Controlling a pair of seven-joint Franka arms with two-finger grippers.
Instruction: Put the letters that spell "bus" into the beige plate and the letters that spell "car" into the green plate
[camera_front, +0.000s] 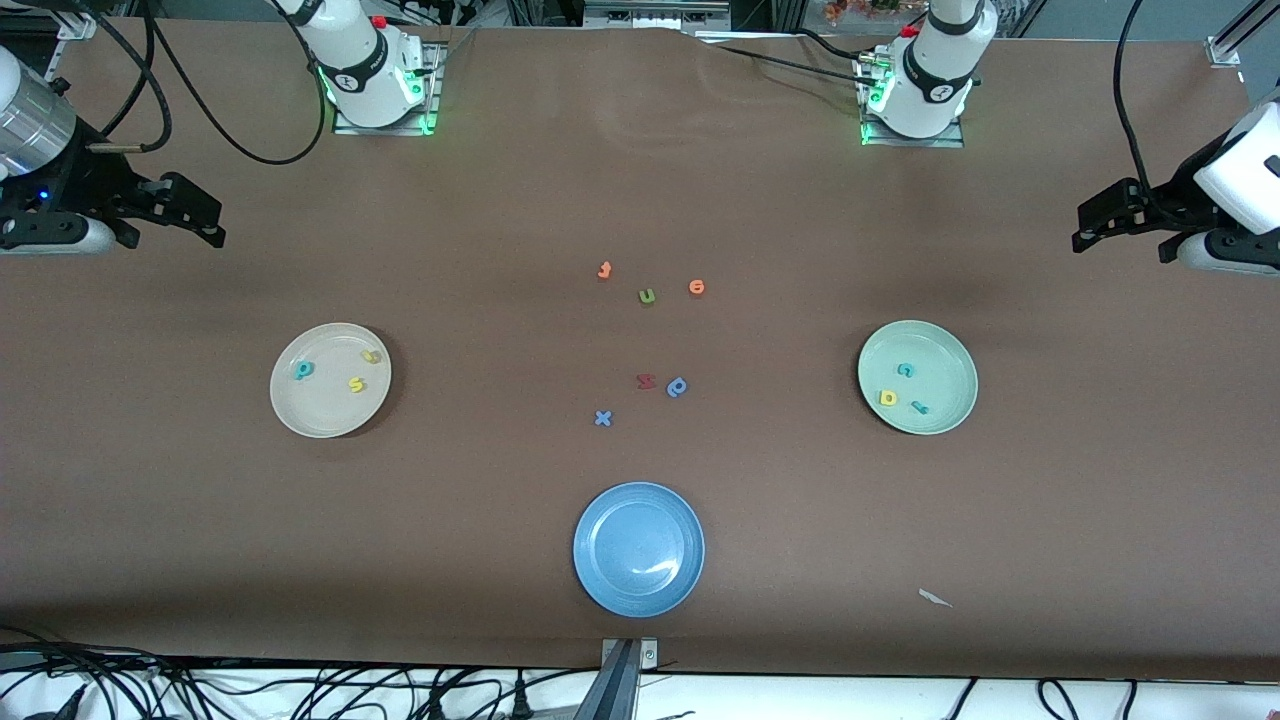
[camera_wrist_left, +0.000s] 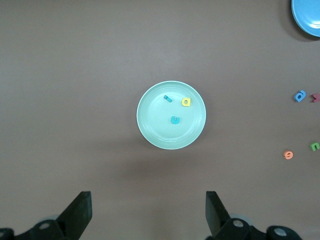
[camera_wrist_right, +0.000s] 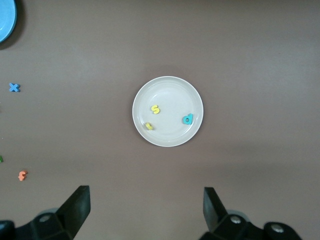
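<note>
The beige plate (camera_front: 320, 412) (camera_wrist_right: 170, 95) holds the teal b (camera_front: 303, 370) (camera_wrist_right: 187, 119), the yellow s (camera_front: 356, 385) (camera_wrist_right: 156, 109) and the yellow u (camera_front: 371, 356) (camera_wrist_right: 149, 126). The green plate (camera_front: 948, 385) (camera_wrist_left: 157, 127) holds the teal c (camera_front: 905, 369) (camera_wrist_left: 175, 120), the yellow a (camera_front: 888, 398) (camera_wrist_left: 186, 102) and the teal r (camera_front: 920, 407) (camera_wrist_left: 168, 98). My right gripper (camera_front: 205, 215) (camera_wrist_right: 146, 207) hangs open and empty over bare table at the right arm's end. My left gripper (camera_front: 1098, 225) (camera_wrist_left: 148, 210) hangs open and empty at the left arm's end.
Mid-table lie loose letters: an orange t (camera_front: 604, 270), a green u (camera_front: 646, 296), an orange e (camera_front: 697, 287), a red letter (camera_front: 646, 381), a darker blue stem-and-bowl letter (camera_front: 677, 387) and a blue x (camera_front: 602, 418). An empty blue plate (camera_front: 638, 549) sits nearer the front camera.
</note>
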